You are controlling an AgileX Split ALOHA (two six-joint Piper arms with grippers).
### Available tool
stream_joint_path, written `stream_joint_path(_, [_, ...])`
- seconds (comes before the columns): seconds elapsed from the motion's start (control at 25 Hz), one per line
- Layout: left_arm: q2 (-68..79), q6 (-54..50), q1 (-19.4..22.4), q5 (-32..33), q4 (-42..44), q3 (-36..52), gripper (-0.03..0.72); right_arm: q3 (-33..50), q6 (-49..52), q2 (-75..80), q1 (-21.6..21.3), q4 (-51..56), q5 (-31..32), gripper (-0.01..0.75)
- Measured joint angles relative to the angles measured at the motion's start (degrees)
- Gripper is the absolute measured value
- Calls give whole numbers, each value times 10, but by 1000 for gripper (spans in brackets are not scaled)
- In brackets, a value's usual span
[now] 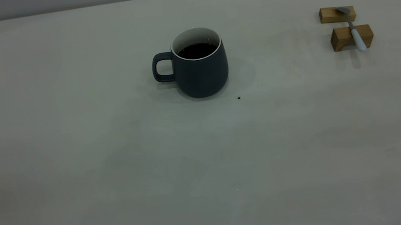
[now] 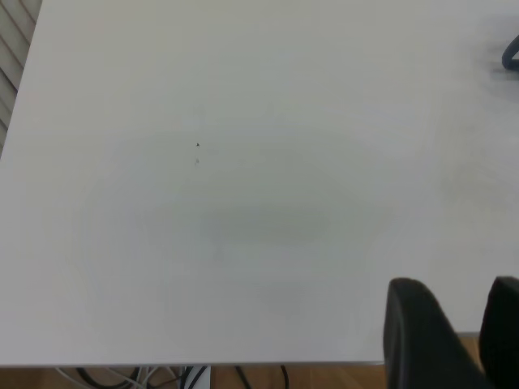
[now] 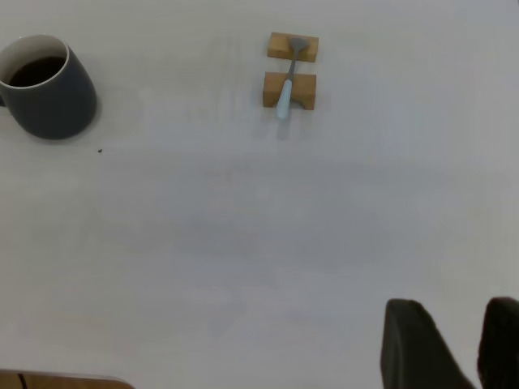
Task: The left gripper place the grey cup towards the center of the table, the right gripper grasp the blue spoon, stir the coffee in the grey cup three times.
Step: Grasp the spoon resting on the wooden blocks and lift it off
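The grey cup (image 1: 201,71) stands upright near the middle of the table (image 1: 113,158), its handle pointing left and dark coffee (image 1: 197,51) inside. At the far right the blue spoon (image 1: 354,30) lies across two wooden blocks, bowl on the far one. Neither arm appears in the exterior view. In the left wrist view the left gripper (image 2: 456,284) hangs over the table's near edge, slightly open and holding nothing; a dark sliver of the cup (image 2: 512,57) shows at the frame's edge. The right gripper (image 3: 454,302) is slightly open and holds nothing, far from the spoon (image 3: 286,93) and cup (image 3: 53,93).
Two wooden blocks, far (image 1: 337,14) and near (image 1: 345,37), carry the spoon. A tiny black speck (image 1: 239,98) lies just right of the cup's base. Cables and wooden floor show below the table edge (image 2: 243,365).
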Motion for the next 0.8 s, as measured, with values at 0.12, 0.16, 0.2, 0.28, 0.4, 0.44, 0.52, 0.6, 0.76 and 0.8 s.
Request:
stream_joint_path(0.12, [0,0,0,0,0,0,262,0,0,0,0,0,0,240])
stream_joint_path(0.16, [0,0,0,0,0,0,262,0,1,0,0,0,0,240])
stream_joint_path(0.2, [0,0,0,0,0,0,262,0,3,0,0,0,0,240])
stream_joint_path(0.28, [0,0,0,0,0,0,262,-2,6,1,0,-1,0,242])
stream_joint_path(0.4, [0,0,0,0,0,0,262,-19,16,29,0,-3,0,276])
stream_joint_path(0.44, [0,0,0,0,0,0,262,-27,22,51,0,-5,-5,295])
stream_joint_path(0.52, [0,0,0,0,0,0,262,-41,31,108,0,-11,-26,356])
stream_joint_path(0.6, [0,0,0,0,0,0,262,-53,34,188,0,-17,-60,420])
stream_joint_path(0.76, [0,0,0,0,0,0,262,-78,36,356,0,-24,-138,537])
stream_joint_path(0.8, [0,0,0,0,0,0,262,-86,36,392,0,-24,-153,560])
